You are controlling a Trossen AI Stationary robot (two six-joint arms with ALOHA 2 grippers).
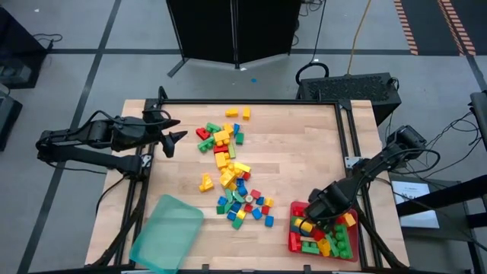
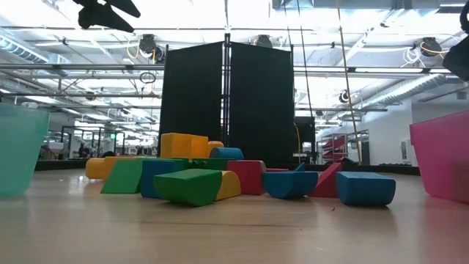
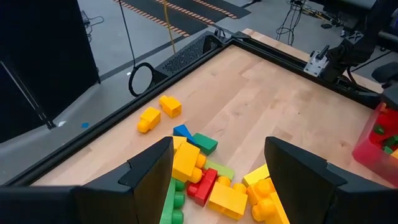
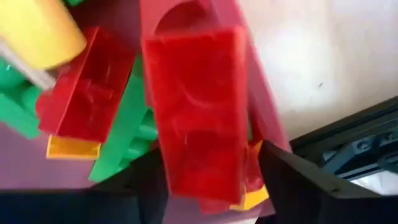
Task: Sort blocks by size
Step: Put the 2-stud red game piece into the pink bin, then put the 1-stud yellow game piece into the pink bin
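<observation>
Blocks (image 1: 230, 176) lie scattered mid-surface (image 1: 297, 152), more piled in the red tray (image 1: 294, 237) at five o'clock. Right pincer (image 1: 313, 221) hangs over that tray, a red block (image 4: 196, 106) between its parted fingers; it is releasing the block. Left pincer (image 1: 173, 131) waits released at nine o'clock. A teal tray (image 1: 166, 232) sits at seven.

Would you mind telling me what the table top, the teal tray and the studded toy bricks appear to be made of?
The table top looks like pale wood planking with a matt finish: grain and seams show. The deep translucent teal tray seems to be thin plastic, since the wood shows faintly through it. The small red, yellow, green and blue studded bricks look like moulded glossy plastic, with smooth faces and soft highlights.
</observation>
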